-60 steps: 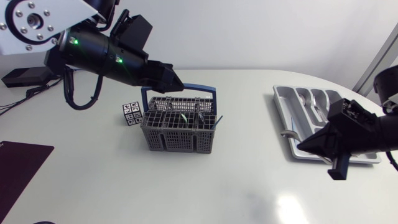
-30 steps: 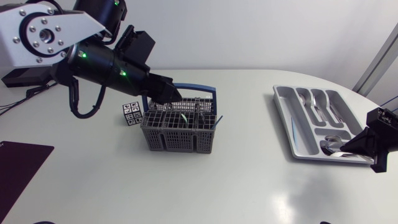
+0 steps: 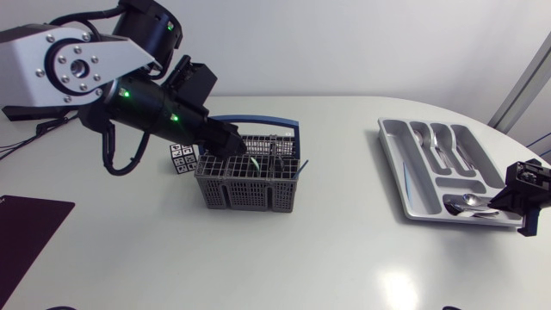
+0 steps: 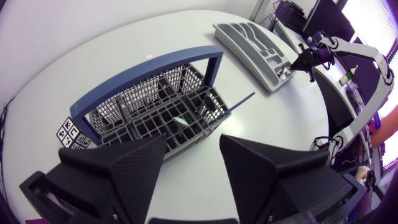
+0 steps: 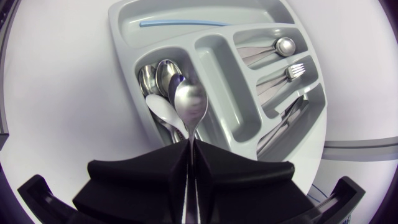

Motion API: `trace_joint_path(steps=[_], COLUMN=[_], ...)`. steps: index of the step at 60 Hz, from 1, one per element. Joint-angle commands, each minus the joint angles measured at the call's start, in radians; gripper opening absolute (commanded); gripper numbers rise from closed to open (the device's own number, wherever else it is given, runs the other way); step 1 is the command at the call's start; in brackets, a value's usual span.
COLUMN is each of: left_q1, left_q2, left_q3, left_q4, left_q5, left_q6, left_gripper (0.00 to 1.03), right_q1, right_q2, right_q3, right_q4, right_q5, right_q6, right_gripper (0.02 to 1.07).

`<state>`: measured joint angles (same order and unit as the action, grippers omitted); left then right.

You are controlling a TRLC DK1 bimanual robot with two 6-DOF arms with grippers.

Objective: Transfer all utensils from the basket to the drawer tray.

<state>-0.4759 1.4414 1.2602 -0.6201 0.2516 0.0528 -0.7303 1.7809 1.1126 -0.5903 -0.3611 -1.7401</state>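
The left end effector (image 4: 193, 146), with matte black wedge fingers spread, hangs above the left end of the dark grey plastic lattice basket with blue hoop handle (image 3: 250, 179), mid-way across the white table (image 3: 327, 258). The lattice hides most of the contents; one green handle (image 3: 255, 162) shows. The right end effector (image 5: 189, 144) pinches the handle of a polished metal spoon (image 5: 190, 102). The spoon's bowl is over the near compartment of the light grey moulded plastic drawer tray (image 3: 419, 176) at the right, where other spoons lie. A small cube printed with black-and-white marker patterns (image 3: 182, 158) stands just left of the basket.
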Motion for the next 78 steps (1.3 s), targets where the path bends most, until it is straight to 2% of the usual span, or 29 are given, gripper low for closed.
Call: trace_joint_path(steps=[1,6,22,35,41,60,69,78], left_q1=[-0.001,-0.007,-0.018,-0.038,-0.064,-0.101,-0.104,-0.11], left_q2=[0.022,0.025,0.037,0.051,0.056,0.102,0.137,0.152], left_q3=[-0.033,-0.042,-0.053,-0.05,-0.053,-0.038,-0.015,0.013], left_q4=[0.006,0.016,0.031,0.046,0.06,0.088,0.088,0.071], left_q5=[-0.009,-0.026,-0.035,-0.055,-0.083,-0.176,-0.224,-0.224], left_q6=[-0.004,-0.011,-0.037,-0.071,-0.071,-0.077,-0.157,-0.225], left_gripper=[0.6,0.6,0.6,0.6,0.6,0.6,0.6,0.6], right_q1=[0.005,0.012,0.011,0.052,0.086,0.275,0.388,0.506], right_q2=[0.02,0.017,-0.063,-0.153,-0.21,-0.433,-0.525,-0.591], right_q3=[-0.048,-0.08,-0.131,-0.154,-0.171,-0.287,-0.333,-0.379], right_q4=[0.035,0.07,0.113,0.083,0.02,0.001,-0.003,-0.014], right_q5=[0.017,0.039,0.014,-0.01,-0.042,-0.062,-0.061,-0.039], right_q6=[-0.049,-0.053,-0.033,0.146,0.191,0.409,0.507,0.577], right_gripper=[0.2,0.28,0.63,0.89,0.89,0.89,0.89,0.89])
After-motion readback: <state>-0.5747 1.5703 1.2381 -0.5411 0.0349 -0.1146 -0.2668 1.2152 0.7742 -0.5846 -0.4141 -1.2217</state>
